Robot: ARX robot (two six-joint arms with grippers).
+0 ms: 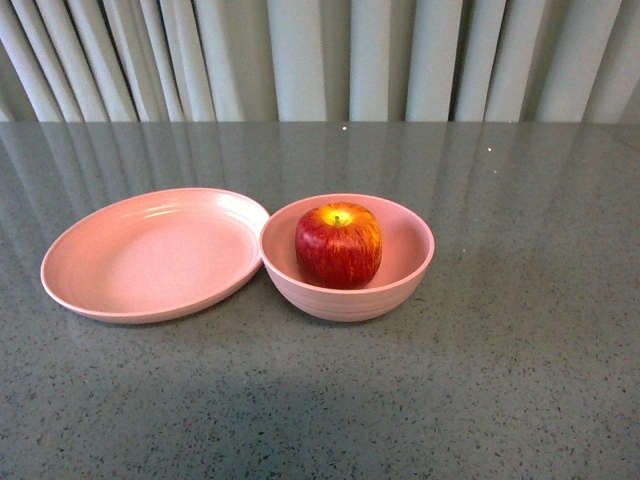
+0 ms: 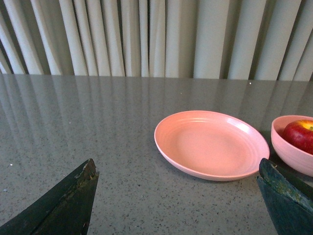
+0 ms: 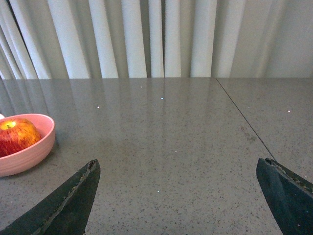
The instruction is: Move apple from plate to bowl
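The red streaky apple (image 1: pixel 338 245) sits upright inside the deep pink bowl (image 1: pixel 347 297), yellow stem dip up. The shallow pink plate (image 1: pixel 150 255) lies bare just left of the bowl, its rim touching the bowl's. Neither arm shows in the front view. My left gripper (image 2: pixel 178 169) is open and holds nothing, low over the table short of the plate (image 2: pixel 211 144); the bowl (image 2: pixel 291 152) and apple (image 2: pixel 299 136) show at that view's edge. My right gripper (image 3: pixel 178 169) is open and holds nothing over bare table, with the bowl (image 3: pixel 24 156) and apple (image 3: pixel 17 136) off to one side.
The grey speckled table (image 1: pixel 520 380) runs back to pale pleated curtains (image 1: pixel 320 55). A thin seam (image 3: pixel 242 120) crosses the tabletop in the right wrist view.
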